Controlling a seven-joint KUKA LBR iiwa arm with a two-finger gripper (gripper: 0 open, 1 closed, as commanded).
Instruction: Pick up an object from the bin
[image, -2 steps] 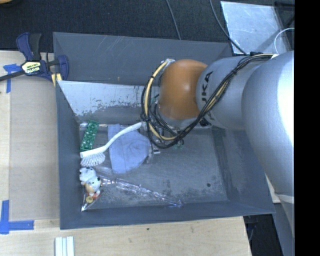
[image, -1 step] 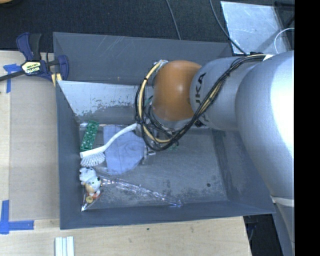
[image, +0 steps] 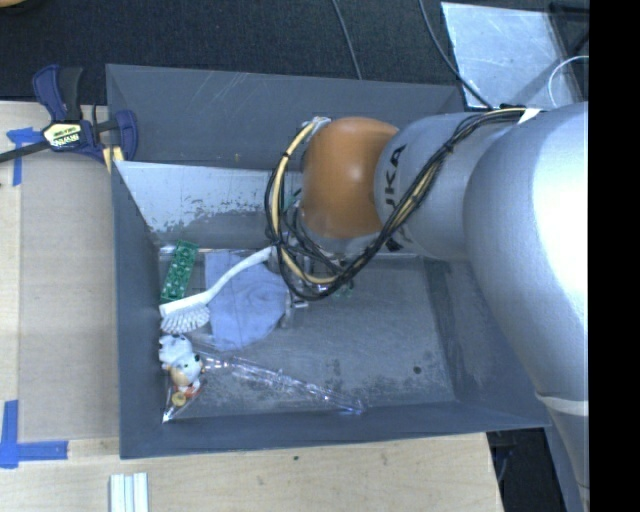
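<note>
Hovering gripper (image: 293, 303) is sitting at blue cloth (image: 243, 312) edge, bin (image: 400, 335) left half; pre-grasp, seemingly. Opening hidden, cannot tell. Next: lowering, pinching cloth.

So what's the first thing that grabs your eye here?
The big silver arm with its orange wrist cover reaches in from the right over the grey bin. At the bin's left, a white brush lies against a blue cloth, with a small white toy figure just below them.
</note>
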